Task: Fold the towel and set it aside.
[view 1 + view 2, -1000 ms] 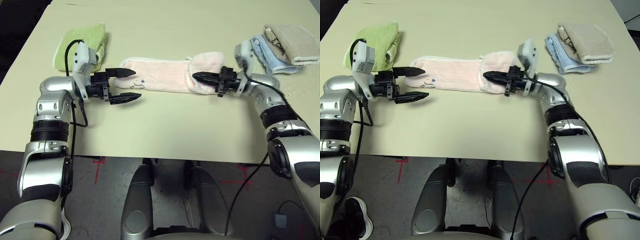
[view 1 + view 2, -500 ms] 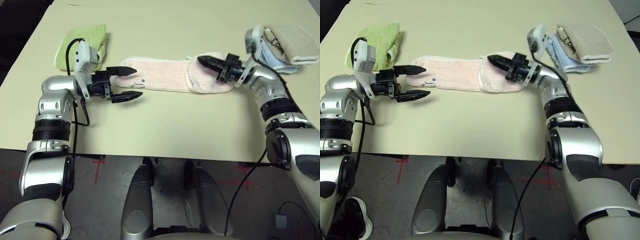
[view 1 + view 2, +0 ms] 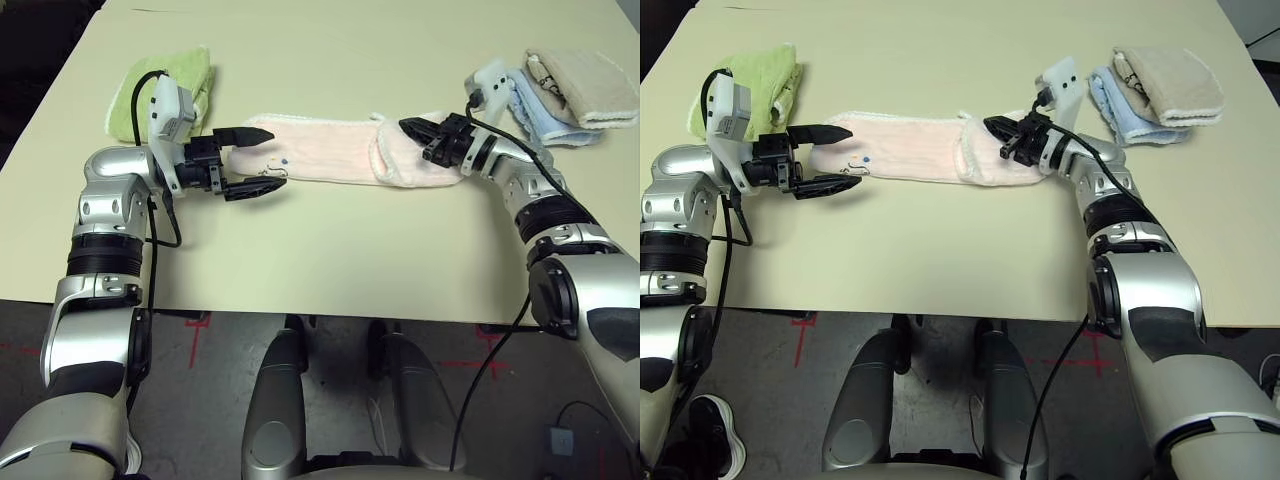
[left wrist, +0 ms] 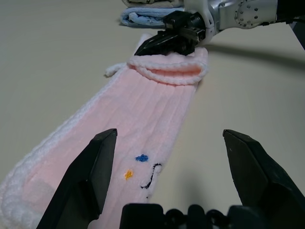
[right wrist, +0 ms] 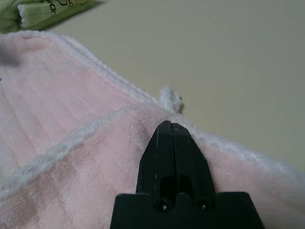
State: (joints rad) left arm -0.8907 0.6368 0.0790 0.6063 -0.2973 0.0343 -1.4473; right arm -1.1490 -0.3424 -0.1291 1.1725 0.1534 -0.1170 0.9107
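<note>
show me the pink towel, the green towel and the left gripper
pink towel (image 3: 325,150), left eye view, flat single-layer middle.
green towel (image 3: 180,70), left eye view, top of the folded stack.
left gripper (image 3: 262,160), left eye view, gap midway between the two open fingertips.

Even, bright overhead light throws soft shadows (wrist views blur toward the far background).

We're looking at what reads as a robotics lab or test room rather than a home. A plain beige tabletop (image 3: 330,260) stands bare of household clutter, carrying folded sample towels: a lime-green one (image 3: 165,85) at one end, a light-blue and beige stack (image 3: 570,95) at the other. Below the near edge, red tape crosses (image 3: 195,322) mark the dark grey floor (image 3: 200,380), and loose black cables (image 3: 490,370) trail down there.
</note>
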